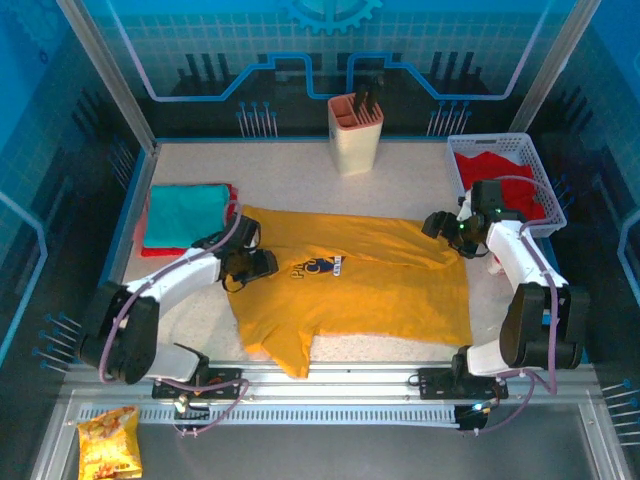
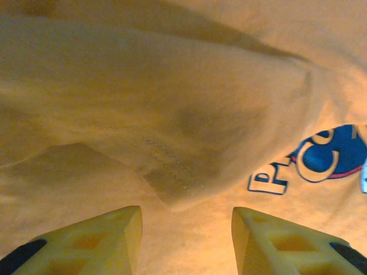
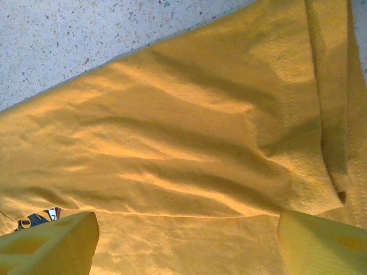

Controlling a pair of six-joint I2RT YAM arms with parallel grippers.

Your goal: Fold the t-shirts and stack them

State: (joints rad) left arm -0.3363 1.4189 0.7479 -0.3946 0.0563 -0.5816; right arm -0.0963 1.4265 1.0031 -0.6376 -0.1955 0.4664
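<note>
The large mustard-yellow t-shirt (image 1: 380, 295) lies spread across the middle of the table, its dark chest print (image 1: 318, 268) facing up. My left gripper (image 1: 262, 263) hovers open over the shirt's left part. In the left wrist view its fingers (image 2: 114, 235) stand apart just short of a folded-over hemmed corner (image 2: 172, 183), with the print (image 2: 327, 154) to the right. My right gripper (image 1: 438, 222) is open over the shirt's upper right corner; its fingers (image 3: 51, 243) straddle a fold of the cloth (image 3: 189, 160). A folded teal t-shirt (image 1: 183, 213) rests on a red one (image 1: 160, 250) at the left.
A white basket (image 1: 545, 190) holding red cloth (image 1: 495, 168) stands at the back right beside my right arm. A beige holder (image 1: 355, 130) stands at the back centre. A yellow-orange snack bag (image 1: 110, 445) lies below the front rail on the left. Bare speckled tabletop (image 3: 86, 40) borders the shirt.
</note>
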